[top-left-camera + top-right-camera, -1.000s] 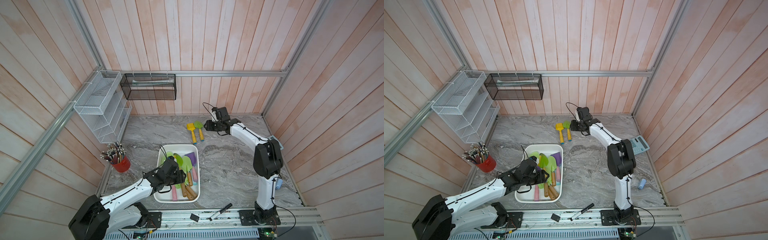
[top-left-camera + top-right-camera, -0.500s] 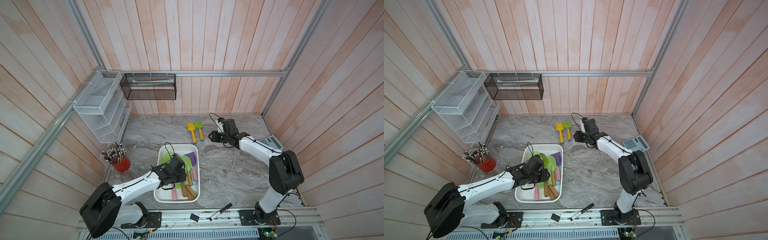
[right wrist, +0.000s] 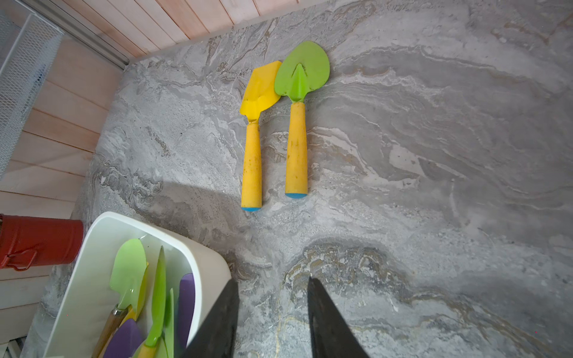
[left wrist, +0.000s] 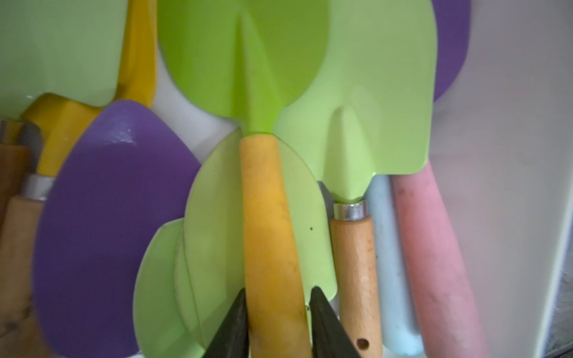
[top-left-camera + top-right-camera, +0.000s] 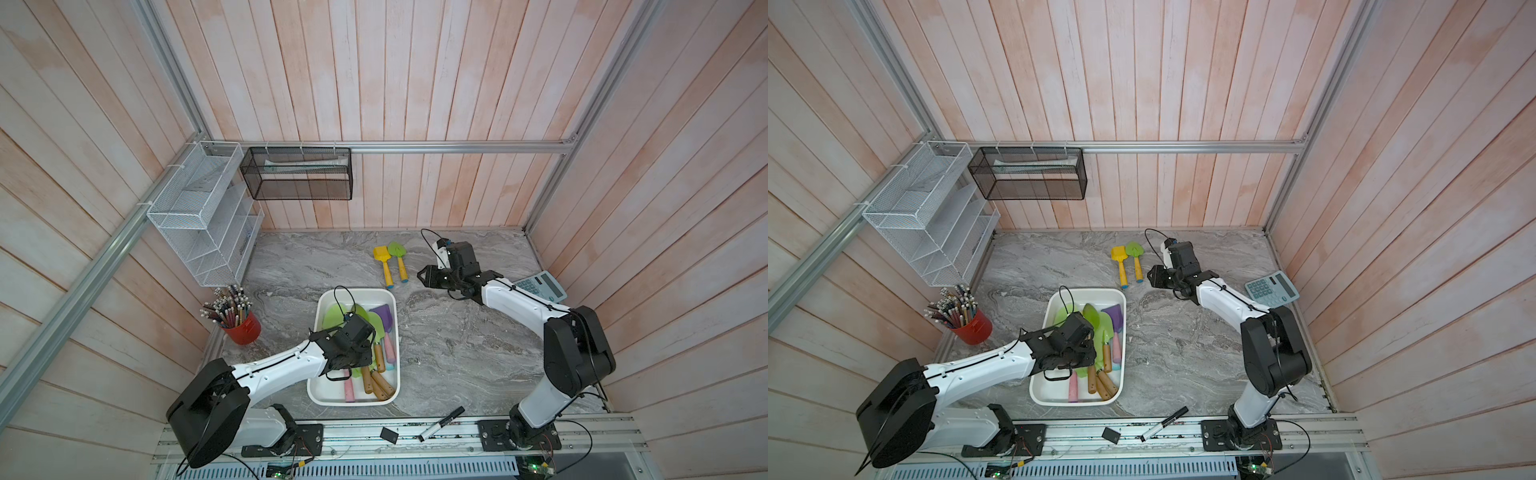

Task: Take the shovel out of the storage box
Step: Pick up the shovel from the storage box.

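The white storage box (image 5: pixel 328 392) (image 5: pixel 1050 392) holds several toy shovels with green and purple blades. My left gripper (image 5: pixel 353 357) (image 5: pixel 1073 357) reaches down into it. In the left wrist view its jaws (image 4: pixel 279 289) press on both sides of the yellow handle of a bright green shovel (image 4: pixel 269 217) lying on top of the pile, in the middle of the box. My right gripper (image 5: pixel 422 276) (image 3: pixel 272 279) hangs open over bare table, beyond the box's far right corner (image 3: pixel 198 248), with nothing between its fingers.
A yellow shovel (image 5: pixel 384 266) (image 3: pixel 252 148) and a green one (image 5: pixel 400 262) (image 3: pixel 297 124) lie side by side on the table behind the box. A red pencil cup (image 5: pixel 243 326) stands left, a calculator (image 5: pixel 540 286) right, a marker (image 5: pixel 442 422) at the front rail.
My left gripper has sunk into the box and closed on the yellow handle. My right arm has drawn back from the two shovels on the table, its jaws a little narrower.
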Controlling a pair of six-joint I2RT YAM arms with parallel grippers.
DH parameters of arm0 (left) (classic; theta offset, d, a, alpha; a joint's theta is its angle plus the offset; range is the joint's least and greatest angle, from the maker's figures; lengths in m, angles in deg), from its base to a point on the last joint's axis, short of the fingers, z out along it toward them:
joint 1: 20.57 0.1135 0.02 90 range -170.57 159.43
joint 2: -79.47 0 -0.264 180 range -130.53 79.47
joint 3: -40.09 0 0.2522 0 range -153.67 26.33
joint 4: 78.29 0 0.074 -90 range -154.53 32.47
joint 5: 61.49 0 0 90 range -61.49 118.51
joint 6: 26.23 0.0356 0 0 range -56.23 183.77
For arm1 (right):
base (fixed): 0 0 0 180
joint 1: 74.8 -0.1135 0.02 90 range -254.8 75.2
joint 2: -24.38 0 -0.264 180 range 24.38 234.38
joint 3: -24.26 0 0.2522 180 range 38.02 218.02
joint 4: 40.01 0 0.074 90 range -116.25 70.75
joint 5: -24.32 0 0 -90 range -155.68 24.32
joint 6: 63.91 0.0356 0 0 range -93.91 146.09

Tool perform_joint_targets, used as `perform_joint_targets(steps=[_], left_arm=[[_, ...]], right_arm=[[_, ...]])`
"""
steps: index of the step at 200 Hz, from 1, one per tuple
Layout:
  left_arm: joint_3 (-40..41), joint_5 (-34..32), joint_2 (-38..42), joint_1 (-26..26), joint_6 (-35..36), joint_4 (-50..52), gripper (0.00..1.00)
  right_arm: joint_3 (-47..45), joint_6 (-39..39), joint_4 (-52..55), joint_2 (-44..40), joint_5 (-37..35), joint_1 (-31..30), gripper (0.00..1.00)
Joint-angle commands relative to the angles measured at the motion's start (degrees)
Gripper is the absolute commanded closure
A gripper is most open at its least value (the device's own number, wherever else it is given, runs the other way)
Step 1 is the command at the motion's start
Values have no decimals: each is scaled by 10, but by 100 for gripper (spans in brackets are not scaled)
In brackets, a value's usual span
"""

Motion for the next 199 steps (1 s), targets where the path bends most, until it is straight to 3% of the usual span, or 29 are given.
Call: perform_joint_targets(steps=[1, 33, 102, 155, 199], left_arm=[[-16, -7, 16, -3, -2, 9, 72], [-10, -3, 37, -3, -7, 3, 82], [33, 65, 154, 9, -8, -75, 86], [80, 183, 259, 71, -4, -189, 87], [115, 257, 304, 100, -30, -292, 87]], right_arm=[[-11, 5, -13, -21, 7, -3, 62], [-18, 8, -17, -30, 10, -5, 63], [-63, 10, -24, -92, 30, -24, 61], [-134, 66, -111, -161, 161, -39, 48], [-197, 157, -271, -181, 304, -66, 42]])
